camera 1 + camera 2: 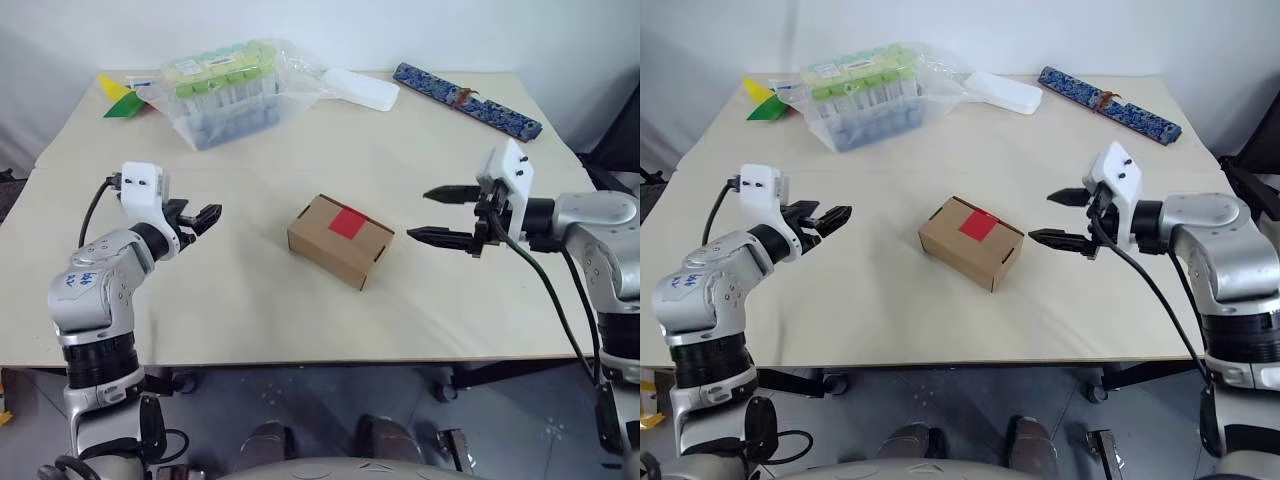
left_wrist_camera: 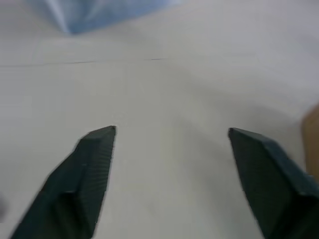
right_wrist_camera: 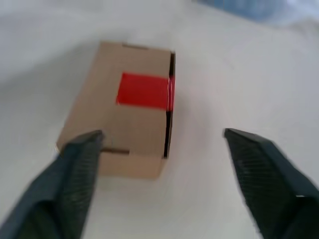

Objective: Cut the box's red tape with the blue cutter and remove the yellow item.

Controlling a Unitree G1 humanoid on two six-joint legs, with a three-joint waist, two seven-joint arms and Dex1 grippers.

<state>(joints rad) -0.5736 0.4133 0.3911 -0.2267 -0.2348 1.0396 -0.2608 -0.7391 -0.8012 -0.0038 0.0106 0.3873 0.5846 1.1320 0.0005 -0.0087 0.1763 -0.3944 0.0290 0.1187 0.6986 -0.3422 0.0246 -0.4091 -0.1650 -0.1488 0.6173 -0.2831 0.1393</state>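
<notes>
Wide pale beige table (image 1: 300,310), smooth matte top, is holding everything. Clear crinkly plastic bag (image 1: 232,92) of green-capped tubes is sitting at the far side toward the left, with flat yellow and green paper pieces (image 1: 120,96) lying near it at the far left edge. White rounded oblong case (image 1: 360,89) is lying just beside the bag on its right. Long flat blue patterned bar (image 1: 467,100) is lying diagonally at the far right corner.

Small plain brown cardboard box (image 1: 340,240), crisp-edged and rectangular, is sitting near the table's middle, between the two arms, flaps closed. Bright red square of glossy tape (image 1: 347,223) is sticking on top across the flap seam; in the right wrist view a dark gap is showing along the seam edge.

Right gripper (image 1: 432,215), black tapered fingers with ridged pads, is hovering just right of the box, fingers spread wide, gripping nothing. Left gripper (image 1: 204,218) is hanging over bare table well left of the box, fingers also spread wide, empty.
</notes>
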